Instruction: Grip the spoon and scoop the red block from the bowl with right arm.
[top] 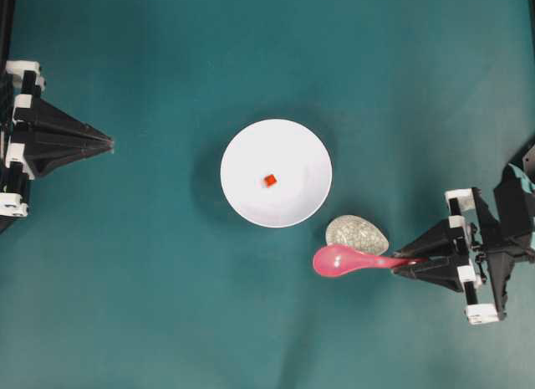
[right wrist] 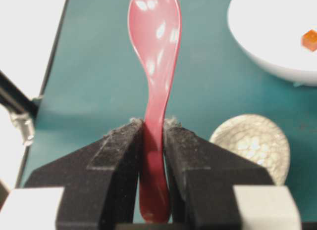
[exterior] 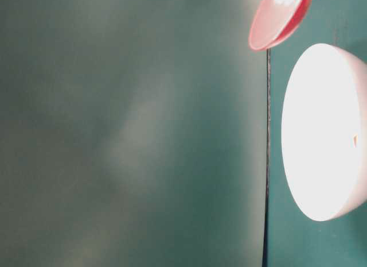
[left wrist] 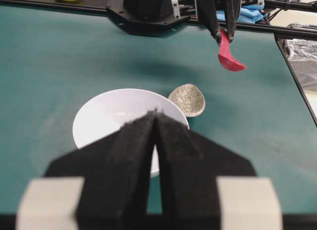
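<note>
We counted one glossy white bowl (top: 276,173) | one tiny red block (top: 270,180) inside | one magenta spoon (top: 351,260) beside bowl, pinched by right hand (top: 415,260) | left hand (top: 107,143) pressed together

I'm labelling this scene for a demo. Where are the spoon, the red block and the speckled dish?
spoon (right wrist: 154,37): right wrist view, inside of its scoop.
red block (top: 270,180): overhead view, its top face, in the bowl.
speckled dish (left wrist: 187,99): left wrist view, its crackled inner surface.
</note>
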Controlling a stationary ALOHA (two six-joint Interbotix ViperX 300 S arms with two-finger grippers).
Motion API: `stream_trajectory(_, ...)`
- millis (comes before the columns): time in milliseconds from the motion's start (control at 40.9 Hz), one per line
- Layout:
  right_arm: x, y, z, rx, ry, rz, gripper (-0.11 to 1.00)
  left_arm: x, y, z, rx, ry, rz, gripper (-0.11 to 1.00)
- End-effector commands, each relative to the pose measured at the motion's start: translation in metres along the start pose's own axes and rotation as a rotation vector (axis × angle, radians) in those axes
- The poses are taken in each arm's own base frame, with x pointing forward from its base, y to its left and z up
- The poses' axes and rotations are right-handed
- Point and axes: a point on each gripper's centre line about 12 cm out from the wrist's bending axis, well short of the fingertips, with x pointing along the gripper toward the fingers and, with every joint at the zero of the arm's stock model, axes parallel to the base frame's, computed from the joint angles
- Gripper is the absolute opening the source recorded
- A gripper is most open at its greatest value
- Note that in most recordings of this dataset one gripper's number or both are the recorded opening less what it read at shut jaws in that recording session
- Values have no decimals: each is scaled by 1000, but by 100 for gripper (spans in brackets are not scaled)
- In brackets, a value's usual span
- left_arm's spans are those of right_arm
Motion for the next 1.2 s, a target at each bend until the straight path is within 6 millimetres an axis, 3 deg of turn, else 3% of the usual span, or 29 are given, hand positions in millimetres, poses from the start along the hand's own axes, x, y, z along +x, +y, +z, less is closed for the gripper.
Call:
stream_trajectory(0,1,2,9,33,54,20,22,2,0,9,1,-22,1,0)
stream_trajectory(98,1,-3,16,71,81,12,22,2,0,9,1,-20,1,0)
stream_trajectory(318,7,-11,52,209,95,-6,20,2,0,10,1,-25,0,0)
stream_trajectory(734,25,-36,103,435,299,-28,20,2,0,9,1,-25,0,0)
stream_trajectory(978,19,-36,72,484,484,-28,13,2,0,9,1,-22,1,0)
stream_trajectory(1174,11,-49,42,500,538,-85,13,2,0,9,3,-22,1,0)
